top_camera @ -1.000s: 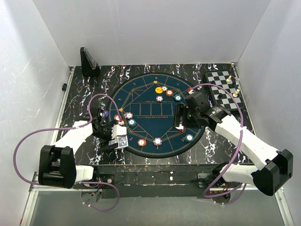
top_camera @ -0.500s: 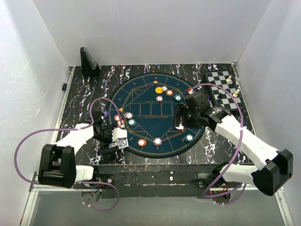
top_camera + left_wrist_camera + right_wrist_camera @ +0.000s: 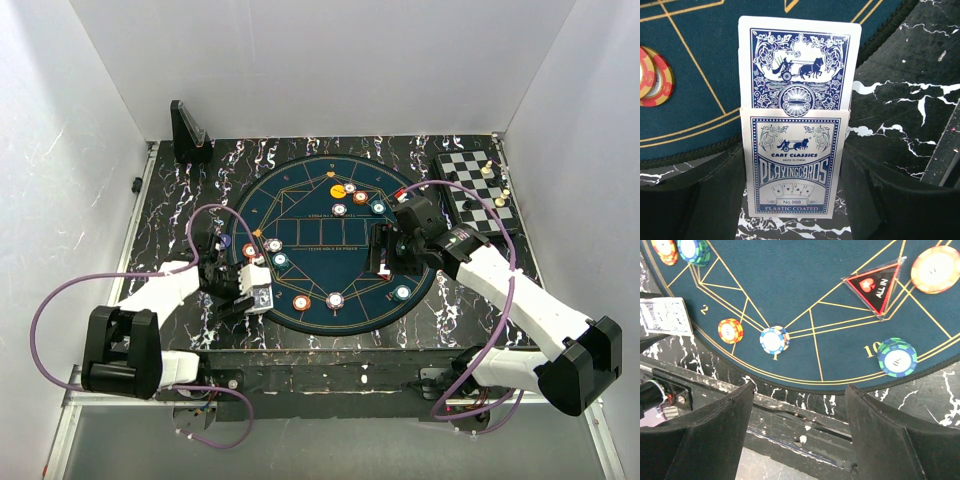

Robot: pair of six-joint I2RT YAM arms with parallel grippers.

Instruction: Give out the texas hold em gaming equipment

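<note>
At the far left corner of the tabletop [image 3: 170, 200] a black stand [image 3: 188, 134] stood upright. Nearer the front edge, just off the left rim of the round dark-blue mat [image 3: 300, 215], the left gripper [image 3: 248, 292] was clamped on a blue-and-white card box [image 3: 794, 170], with one finger pressed against each long side. The box sat over the black marbled top. One blue-backed playing card [image 3: 800, 65] stuck out of its open end, with its far end reaching over the felt. To the left of that card in the left wrist view, two red-and-orange chips [image 3: 654, 75] lay overlapping on the mat.

Along the mat's front rim an orange chip [image 3: 301, 302], a white-faced chip [image 3: 334, 299] and a teal chip [image 3: 402, 293] lay spaced apart. Toward the mat's far side a yellow disc [image 3: 338, 190] lay flat with several more chips close around it.

Above the right half of the mat hung the right gripper [image 3: 381, 252]. Its jaws were spread wide and nothing was between them. Its wrist view looked down on a triangle marker [image 3: 875, 285], red-edged and lettered ALL IN, lying flat on the felt. A green-and-blue chip [image 3: 897, 357] sat near it by the mat's gold border.

At the far right corner a black-and-white chessboard [image 3: 470, 185] rested flat, with small pieces along its right side.
</note>
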